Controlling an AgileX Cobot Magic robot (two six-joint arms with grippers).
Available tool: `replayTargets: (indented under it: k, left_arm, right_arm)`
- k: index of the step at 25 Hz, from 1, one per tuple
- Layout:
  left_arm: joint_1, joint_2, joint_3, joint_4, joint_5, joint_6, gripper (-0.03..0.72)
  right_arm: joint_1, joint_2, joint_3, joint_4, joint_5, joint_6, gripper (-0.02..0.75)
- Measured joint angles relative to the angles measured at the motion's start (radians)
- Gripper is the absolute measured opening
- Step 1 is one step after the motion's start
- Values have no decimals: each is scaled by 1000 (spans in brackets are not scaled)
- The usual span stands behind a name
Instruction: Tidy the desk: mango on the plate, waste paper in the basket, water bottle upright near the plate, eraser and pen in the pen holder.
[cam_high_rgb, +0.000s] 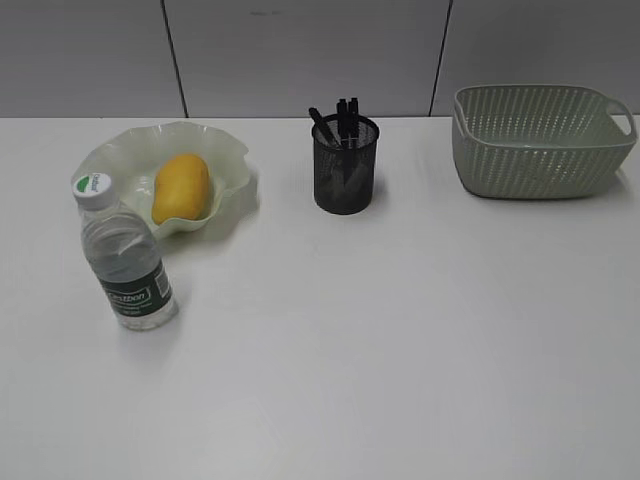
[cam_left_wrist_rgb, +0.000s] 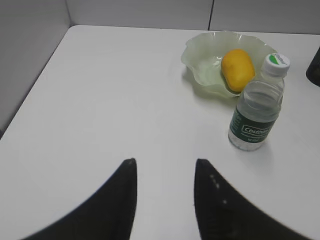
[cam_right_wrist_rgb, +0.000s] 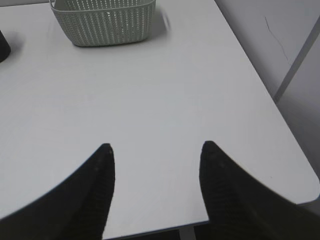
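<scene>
Exterior view hides both arms, basket (cam_high_rgb: 540, 140) contents unseen, left fingers (cam_left_wrist_rgb: 131, 172) parted, right fingers (cam_right_wrist_rgb: 106, 155) wide, both empty

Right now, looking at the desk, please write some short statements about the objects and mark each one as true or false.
1. The mango lies in the plate. True.
2. The water bottle lies on its side. False: it stands upright, just in front of the plate.
3. The pen holder is empty. False: dark pens stick out of its top.
4. The basket stands at the far right of the desk. True.
5. The left gripper holds the bottle. False: its jaws are open over bare desk and hold nothing.
</scene>
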Motion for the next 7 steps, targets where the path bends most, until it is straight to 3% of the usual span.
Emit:
replayTargets:
  k: [7]
  left_arm:
    - [6, -1, 0, -7, 0, 0, 244]
  right_arm:
    - [-2, -2, 0, 9, 0, 1, 437]
